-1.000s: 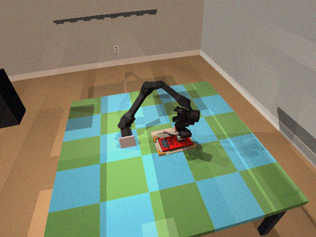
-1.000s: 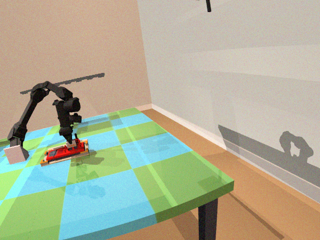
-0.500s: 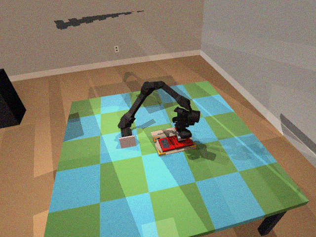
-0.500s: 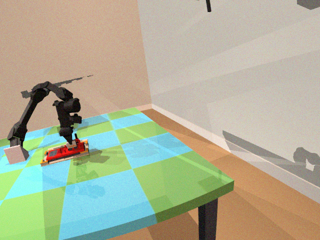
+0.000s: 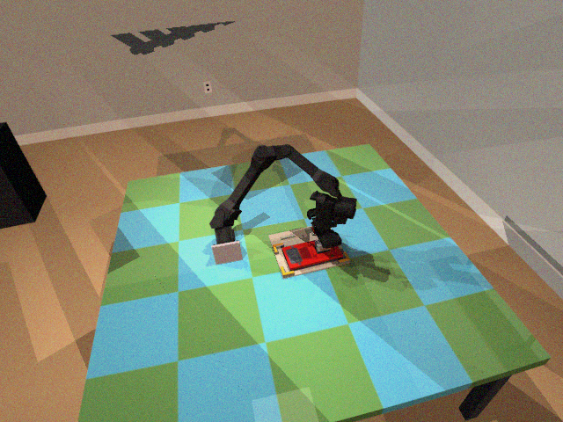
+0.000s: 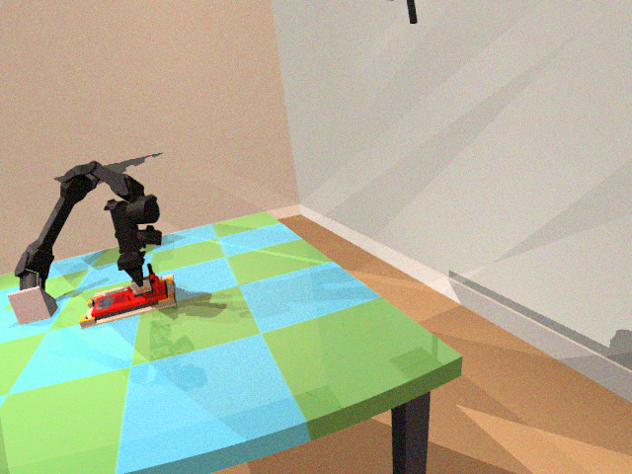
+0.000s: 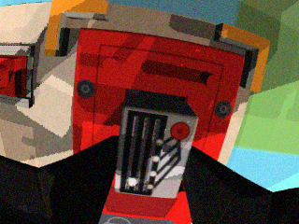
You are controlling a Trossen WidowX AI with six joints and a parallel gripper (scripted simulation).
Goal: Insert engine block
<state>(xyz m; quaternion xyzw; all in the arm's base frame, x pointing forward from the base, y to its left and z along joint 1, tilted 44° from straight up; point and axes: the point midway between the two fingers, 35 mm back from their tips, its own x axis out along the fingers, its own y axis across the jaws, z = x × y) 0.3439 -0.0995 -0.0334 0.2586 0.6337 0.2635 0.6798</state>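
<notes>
Checkered green-and-blue tabletop (image 5: 304, 309) (image 6: 203, 352) fills the lower frame from above. Partly open, the jaws (image 5: 324, 247) (image 6: 140, 284) clamp the gray engine block (image 5: 321, 247) (image 6: 141, 286) (image 7: 154, 151), low in the wrist frame's center, over the red car body (image 5: 306, 256) (image 6: 119, 301) (image 7: 159, 61); the opening and seating depth are hidden.

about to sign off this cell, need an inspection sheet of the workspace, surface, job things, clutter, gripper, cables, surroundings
surface: table checkered green and blue
job's things: red car body on a pale board with yellow corner pieces; engine block over it, seating depth cannot be told
clutter: pinkish block by the arm's foot
gripper: closed on the engine block
cables: nothing seen
surroundings: wall outlet; black box-like object on the floor
</notes>
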